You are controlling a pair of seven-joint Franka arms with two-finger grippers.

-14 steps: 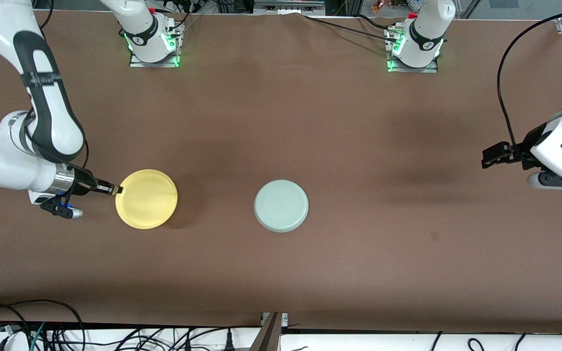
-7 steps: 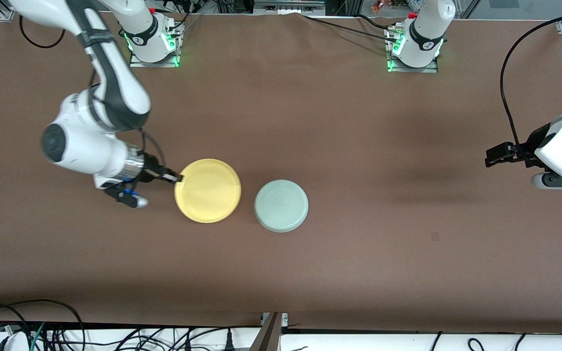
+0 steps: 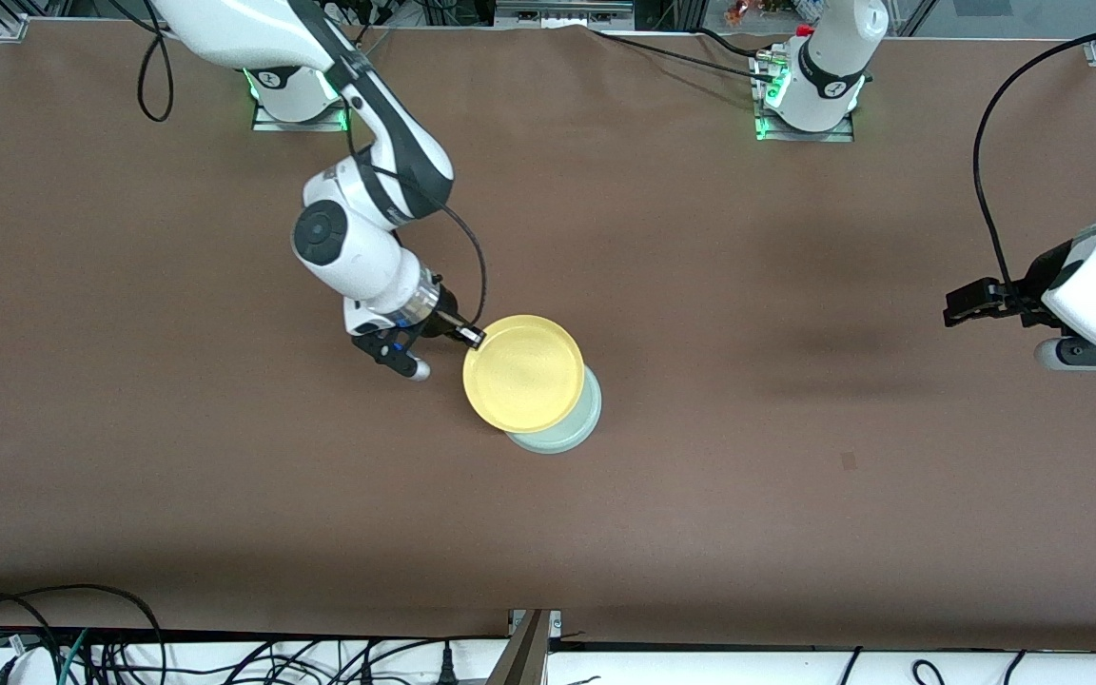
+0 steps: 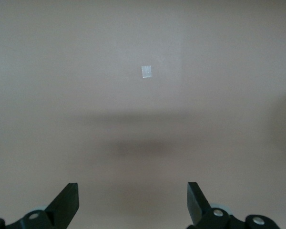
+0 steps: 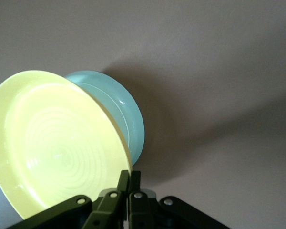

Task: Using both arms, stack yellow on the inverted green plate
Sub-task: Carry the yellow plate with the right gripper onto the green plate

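Brown surface point(image 3: 795, 495) | right hand point(image 3: 474, 336) pinching yellow point(image 3: 521, 373) rim over green plate point(image 3: 575, 434), frame centre: centre before lowering | left hand point(image 3: 955, 312) spread, waiting

The brown table point(image 3: 795, 533) bears the upturned green plate point(image 3: 575, 430) mid-table.

No text, label, brand, number or sign can be read in any view. The plates, arms and table carry no legible markings.
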